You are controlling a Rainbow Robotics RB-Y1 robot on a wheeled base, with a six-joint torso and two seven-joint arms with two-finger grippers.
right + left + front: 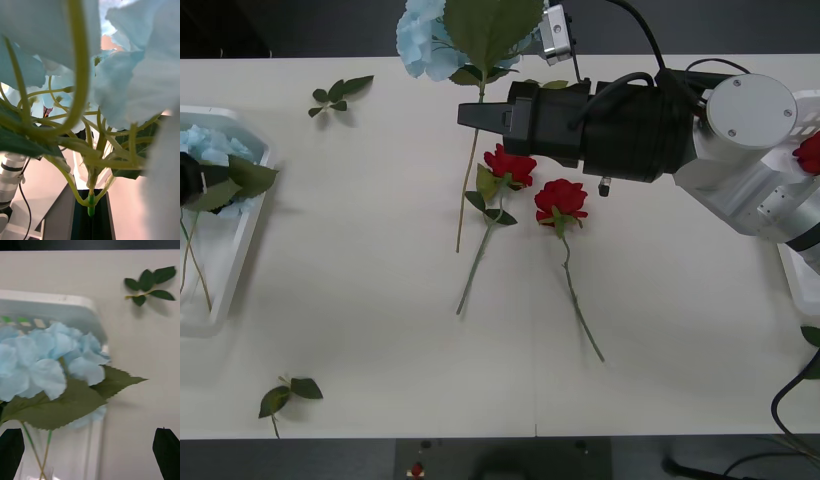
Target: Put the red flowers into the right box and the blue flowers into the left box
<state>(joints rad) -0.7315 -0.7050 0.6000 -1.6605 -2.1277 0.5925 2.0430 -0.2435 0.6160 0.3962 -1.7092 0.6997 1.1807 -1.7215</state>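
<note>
Front view. Right arm reaches across the table (380,300) from the right, its gripper (470,115) pointing left at the far middle. A blue flower (425,40) rises just above the gripper, its broad leaf (490,25) upright at the far edge and its stem (468,190) trailing toward the near side. Two red flowers lie on the table close below the arm: one (510,165) with its stem slanting left, the other (561,199) with its stem running to the right. The left box (245,235) sits at the left edge and holds more blue flowers (205,145). The right box (802,280) shows at the right edge behind the arm. Loose leaf sprigs lie far left (338,95) and near left (288,393).

Right wrist view. Pale blue petals (131,82) and green stalks crowd the lens; the main stem (91,208) sits pinched between the two dark fingers (80,221), which are closed on it.

Left wrist view. Left gripper (88,453) hangs over the left box (75,305) with its fingers (167,450) spread wide, gripping nothing. A blue flower (45,360) and its leaf (71,401) lie in the box; a sprig (150,285) lies on the table beyond.
</note>
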